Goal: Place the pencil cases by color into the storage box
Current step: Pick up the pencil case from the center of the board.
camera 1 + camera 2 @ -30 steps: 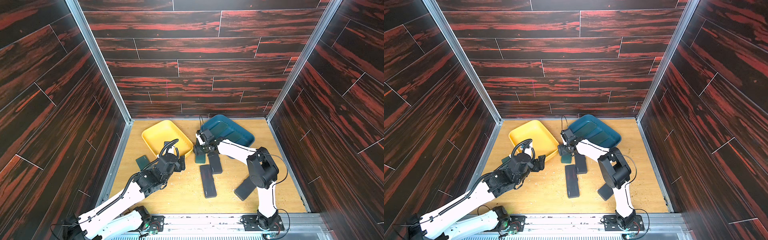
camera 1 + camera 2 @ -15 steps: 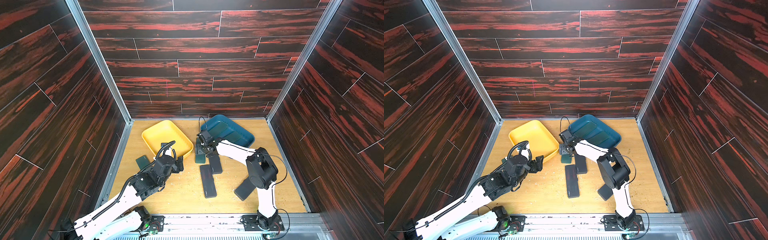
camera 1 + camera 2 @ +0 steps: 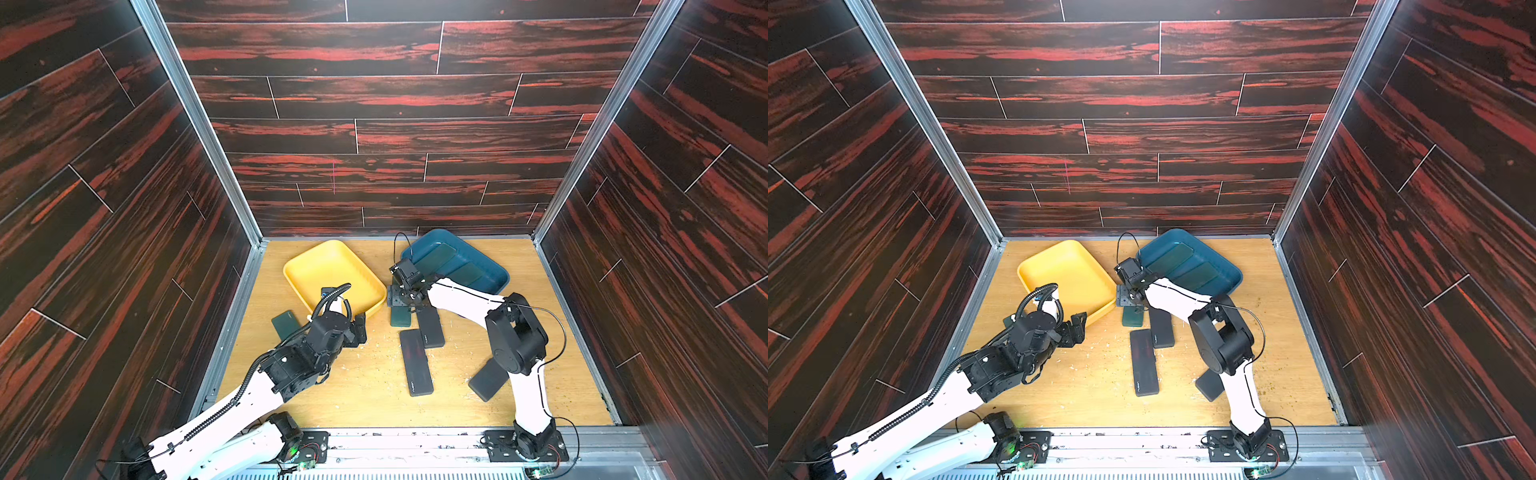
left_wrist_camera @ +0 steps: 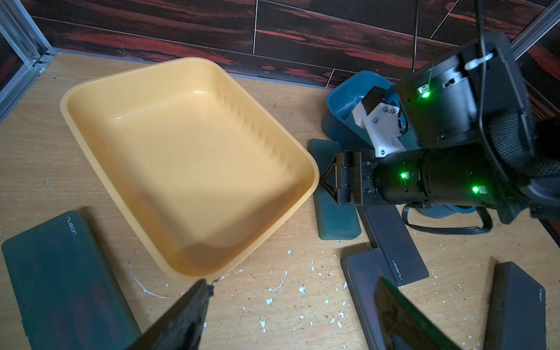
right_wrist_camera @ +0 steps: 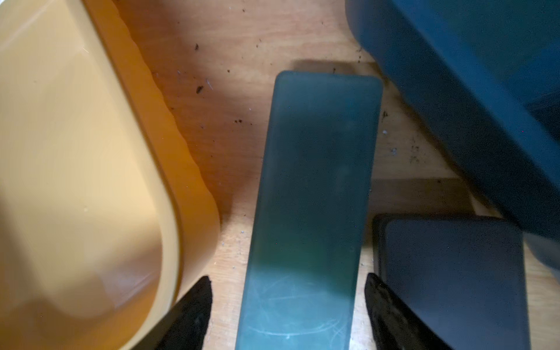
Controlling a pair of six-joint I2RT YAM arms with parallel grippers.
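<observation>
I'm at the grasp on a green case [image 5: 315,181]. It lies flat on the table just beside the yellow tray [image 3: 332,272], between that and the blue tray [image 3: 415,249]. My right gripper [image 5: 288,281] is down over the middle of it, a finger on each side. Bare wood shows between each finger and the case, so the jaws stand apart and nothing is clamped yet.

Next, I judge, I close on the long edges, lift, and carry it away from the yellow tray into the blue tray, where two more green ones [image 3: 434,259] already lie. A black case [image 5: 448,272] sits close on the side away from the yellow tray, so that finger has little room.

My left gripper [image 4: 294,286] hangs off the yellow tray's near corner, fingers apart and empty. A second loose green case [image 3: 286,324] lies just beside that tray, on the side away from the right gripper. The yellow tray holds nothing.

In both top views the right wrist covers the grip, and I can't tell whether the fingertips touch the table. The right wrist view cuts off the case's near end. Well apart from the yellow tray, another black one [image 3: 488,378] is half hidden behind the right arm.
</observation>
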